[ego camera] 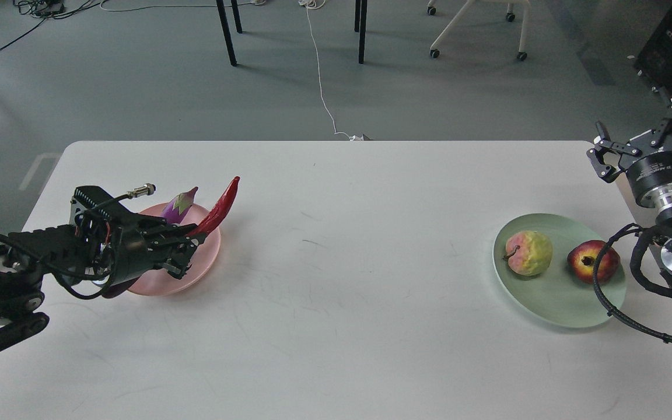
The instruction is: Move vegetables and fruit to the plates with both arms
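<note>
My left pincer (187, 248) is over the pale pink plate (207, 256) at the left of the tabletop (336, 262), and the red chili pepper (219, 210) juts out of it. The pepper's long axis runs up and to the right from my fingertips, its pointed end in the air beyond the plate's far rim. I judge the pincer clamped on the pepper's lower end, though my own wrist hides the contact. Just behind the pepper, the capped end of the purple eggplant (179, 205) shows on the plate; its middle is hidden under my arm.

At the right, the mint green plate (552, 309) carries both fruits: the bumpy yellow-green and pink fruit (528, 252) to the left and the dark red pomegranate (592, 261) beside it, apart from each other. My right pincer (642, 143) is raised behind and to the right of that plate, well clear of it, fingers spread and gripping nothing.

So the pepper is the one thing not yet settled, as I judge it. The coming move turns on tipping its raised end down toward the plate's middle, beside the eggplant, before letting go, or it could roll off the rim.
</note>
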Motion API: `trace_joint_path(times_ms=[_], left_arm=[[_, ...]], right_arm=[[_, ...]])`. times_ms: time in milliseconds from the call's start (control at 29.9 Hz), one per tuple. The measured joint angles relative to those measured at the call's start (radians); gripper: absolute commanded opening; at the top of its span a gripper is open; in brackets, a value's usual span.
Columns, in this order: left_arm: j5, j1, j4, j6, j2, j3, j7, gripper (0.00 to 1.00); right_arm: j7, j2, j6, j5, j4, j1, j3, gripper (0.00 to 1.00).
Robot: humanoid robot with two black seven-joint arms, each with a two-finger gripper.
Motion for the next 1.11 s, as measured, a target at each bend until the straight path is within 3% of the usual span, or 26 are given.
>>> trace_joint_path(times_ms=[234,368,603,904,1105], left_arm=[[-0.054,0.016,0.054,0.005,0.012,0.009,-0.013,0.40],[-0.061,0.041,0.061,0.006,0.010,0.008,-0.014,0.79],[-0.158,0.044,0.063,0.030,0.011,-0.011,-0.012,0.93],[-0.861,0.028,0.079,0.047,-0.014,-0.255,-0.006,0.97],[-1.127,-0.006,0.219,0.050,-0.236,-0.431,-0.011,0.97]], right_arm=[[0.000,-0.010,0.000,0.000,0.000,0.000,0.000,1.00],[0.000,-0.014,0.000,0.000,-0.002,-0.002,0.000,1.00],[0.000,-0.015,0.000,0.000,-0.003,-0.002,0.000,1.00],[0.004,0.016,0.000,0.000,-0.050,0.046,0.024,1.00],[-0.004,0.024,0.000,0.000,-0.057,0.055,0.031,1.00]])
